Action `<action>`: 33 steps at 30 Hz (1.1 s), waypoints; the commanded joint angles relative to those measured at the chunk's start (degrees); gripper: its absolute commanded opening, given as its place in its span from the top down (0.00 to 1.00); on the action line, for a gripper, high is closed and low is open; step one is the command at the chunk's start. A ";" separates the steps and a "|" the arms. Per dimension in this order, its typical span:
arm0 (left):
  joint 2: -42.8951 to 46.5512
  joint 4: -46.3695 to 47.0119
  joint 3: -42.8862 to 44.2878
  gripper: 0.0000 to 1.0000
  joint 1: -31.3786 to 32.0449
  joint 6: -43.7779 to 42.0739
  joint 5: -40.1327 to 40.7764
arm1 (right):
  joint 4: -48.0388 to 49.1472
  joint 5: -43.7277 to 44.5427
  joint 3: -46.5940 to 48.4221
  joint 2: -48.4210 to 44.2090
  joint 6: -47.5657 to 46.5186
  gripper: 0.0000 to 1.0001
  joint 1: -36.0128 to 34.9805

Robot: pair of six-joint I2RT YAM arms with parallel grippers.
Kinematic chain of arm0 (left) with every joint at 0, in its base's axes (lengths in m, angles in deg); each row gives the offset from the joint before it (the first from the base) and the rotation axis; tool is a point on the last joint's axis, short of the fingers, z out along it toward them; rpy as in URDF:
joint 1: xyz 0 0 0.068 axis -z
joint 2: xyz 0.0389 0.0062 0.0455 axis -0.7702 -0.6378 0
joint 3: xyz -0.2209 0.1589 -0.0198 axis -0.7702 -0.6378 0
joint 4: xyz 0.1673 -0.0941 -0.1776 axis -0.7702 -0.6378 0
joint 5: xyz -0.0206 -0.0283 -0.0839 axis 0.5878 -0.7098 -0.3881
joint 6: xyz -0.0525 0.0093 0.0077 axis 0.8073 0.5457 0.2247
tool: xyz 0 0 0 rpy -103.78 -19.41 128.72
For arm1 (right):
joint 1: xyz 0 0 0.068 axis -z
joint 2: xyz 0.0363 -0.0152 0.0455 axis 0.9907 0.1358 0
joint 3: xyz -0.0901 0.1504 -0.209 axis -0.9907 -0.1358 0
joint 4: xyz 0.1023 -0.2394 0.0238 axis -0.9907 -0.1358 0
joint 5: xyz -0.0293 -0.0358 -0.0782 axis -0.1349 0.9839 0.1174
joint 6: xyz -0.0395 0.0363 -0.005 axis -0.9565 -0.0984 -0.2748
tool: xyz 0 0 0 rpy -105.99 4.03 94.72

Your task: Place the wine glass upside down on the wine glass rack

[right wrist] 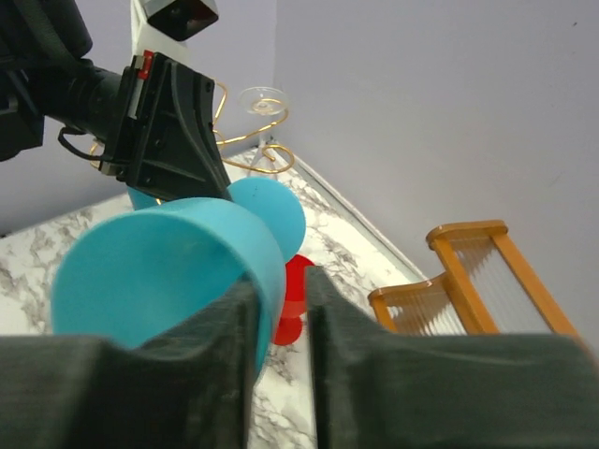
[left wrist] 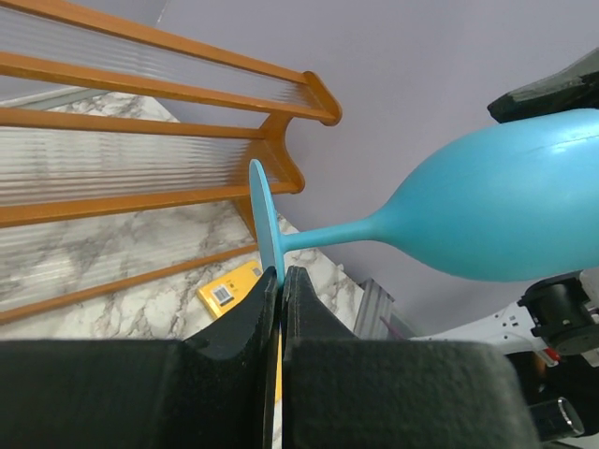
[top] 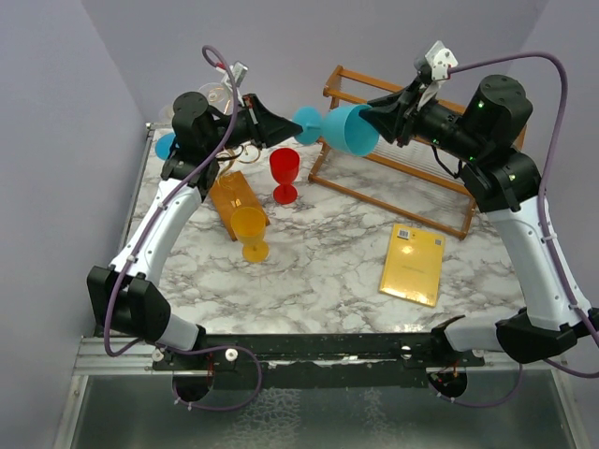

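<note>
Marble table (top: 328,267), wine glass (top: 348,129) midair, left fingers (left wrist: 245,329) pinch foot, right fingers (right wrist: 360,332) loosen on rim

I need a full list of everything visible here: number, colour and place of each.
wine glass rack: 1, gold wire on a wooden base, back left
blue wine glasses: 2, blue, one held sideways in the air, one back left behind the left arm
red wine glass: 1, red, upright, centre back
yellow wine glass: 1, yellow, upright by the rack base's near end
clear glass: 1, transparent, on the rack's wire
slatted rack: 1, brown wood, back right
booklet: 1, yellow, flat, front right
table: 1, white-grey marble
left gripper: 1, black, jaws shut on the held blue glass's foot
right gripper: 1, black, jaws astride its bowl rim
</note>
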 commanded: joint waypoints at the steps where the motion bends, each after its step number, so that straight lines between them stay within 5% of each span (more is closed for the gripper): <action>1: 0.70 -3.99 5.47 1.00 -0.66 -6.89 1.21 | 1.27 3.12 -1.94 -1.66 -3.38 0.62 -0.06; 5: 0.20 -6.21 8.32 1.00 -3.57 -8.01 1.88 | 0.93 5.68 -3.15 -2.67 -5.35 0.32 -0.05; 9: 0.22 -7.19 10.48 1.00 -7.80 -7.88 2.88 | 0.41 8.76 -3.98 -3.86 -7.68 0.19 0.01; 16: 0.55 -18.73 19.85 1.00 -13.57 -20.36 11.85 | -3.91 10.07 -4.61 -4.52 -13.38 0.13 -0.07; 20: 0.00 -26.92 27.11 1.00 -13.60 -32.46 22.09 | -4.94 8.13 -11.27 -6.01 -20.05 0.00 -0.08; 33: -4.35 -33.21 37.26 1.00 -7.15 -63.45 51.27 | 1.35 -7.24 -36.76 -10.45 -27.02 0.00 -0.08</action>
